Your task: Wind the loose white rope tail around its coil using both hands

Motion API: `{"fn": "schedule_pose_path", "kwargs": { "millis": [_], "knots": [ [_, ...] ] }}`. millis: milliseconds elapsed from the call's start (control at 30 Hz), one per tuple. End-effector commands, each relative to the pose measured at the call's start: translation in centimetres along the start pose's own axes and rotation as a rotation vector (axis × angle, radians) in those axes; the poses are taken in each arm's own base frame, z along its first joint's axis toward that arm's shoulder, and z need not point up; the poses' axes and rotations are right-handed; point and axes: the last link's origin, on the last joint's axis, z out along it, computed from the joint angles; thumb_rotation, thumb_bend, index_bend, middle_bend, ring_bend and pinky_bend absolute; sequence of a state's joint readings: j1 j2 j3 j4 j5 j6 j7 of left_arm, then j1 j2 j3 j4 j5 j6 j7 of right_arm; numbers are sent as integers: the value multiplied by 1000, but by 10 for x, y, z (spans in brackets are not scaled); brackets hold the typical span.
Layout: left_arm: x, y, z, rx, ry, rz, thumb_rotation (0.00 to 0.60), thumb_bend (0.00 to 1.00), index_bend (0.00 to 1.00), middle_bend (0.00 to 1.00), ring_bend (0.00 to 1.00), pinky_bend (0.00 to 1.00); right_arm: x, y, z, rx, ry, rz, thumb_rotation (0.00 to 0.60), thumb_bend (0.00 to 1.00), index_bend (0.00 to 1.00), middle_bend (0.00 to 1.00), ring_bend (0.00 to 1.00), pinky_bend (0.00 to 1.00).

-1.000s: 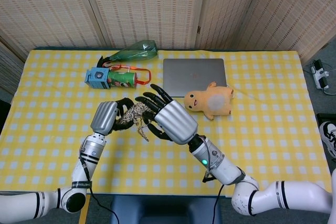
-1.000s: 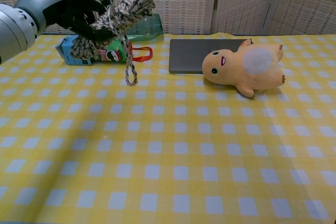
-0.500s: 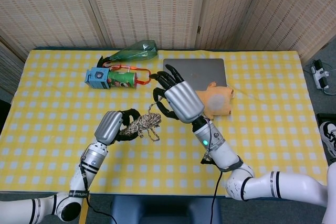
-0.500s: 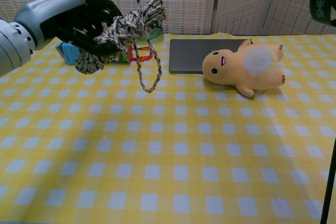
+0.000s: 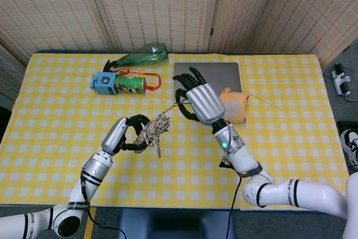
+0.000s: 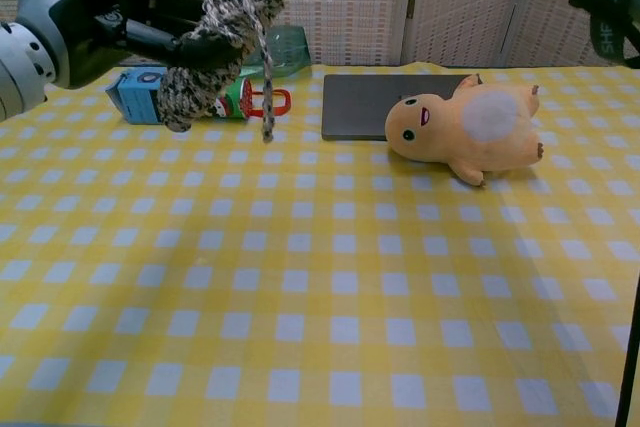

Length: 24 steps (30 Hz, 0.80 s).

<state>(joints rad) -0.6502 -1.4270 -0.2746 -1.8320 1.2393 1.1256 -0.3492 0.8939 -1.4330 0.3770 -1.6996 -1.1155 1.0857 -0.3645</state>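
The right hand [image 5: 202, 102] is now pinching the rope tail [image 5: 172, 107] tauter toward 2 o'clock; the left hand [image 5: 124, 132] is gripping the coil [image 5: 151, 131], whose long axis is running 8-to-2.

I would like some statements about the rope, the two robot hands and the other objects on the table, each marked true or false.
1. The left robot hand holds the speckled white rope coil above the yellow checked tablecloth. True.
2. The right robot hand rests flat on the table. False: it is raised and holds the rope tail.
3. The orange plush toy lies beside the grey laptop. True.
4. The green plastic bottle stands upright at the near edge. False: it lies on its side at the far edge.
5. The laptop is open. False: it is closed.
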Motion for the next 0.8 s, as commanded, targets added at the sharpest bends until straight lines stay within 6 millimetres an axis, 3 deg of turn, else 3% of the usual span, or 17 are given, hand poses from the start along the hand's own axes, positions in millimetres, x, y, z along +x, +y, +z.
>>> {"fn": "schedule_pose_path", "kwargs": {
  "millis": [33,467,800],
  "knots": [
    [12,2,0,1,15,-59,600,657,687,737,638,601,-9,11,-8,-14,-22,-1,600,572,681,203,154,38],
    [61,-2,13,50,169,-110,600,658,688,738,638,601,-57,54,-57,-57,-139,-28,600,572,681,215,158,38],
    [68,3,21,79,191,-175,600,659,690,738,639,601,-87,47,-75,-4,-203,-32,600,571,681,217,159,38]
  ]
}}
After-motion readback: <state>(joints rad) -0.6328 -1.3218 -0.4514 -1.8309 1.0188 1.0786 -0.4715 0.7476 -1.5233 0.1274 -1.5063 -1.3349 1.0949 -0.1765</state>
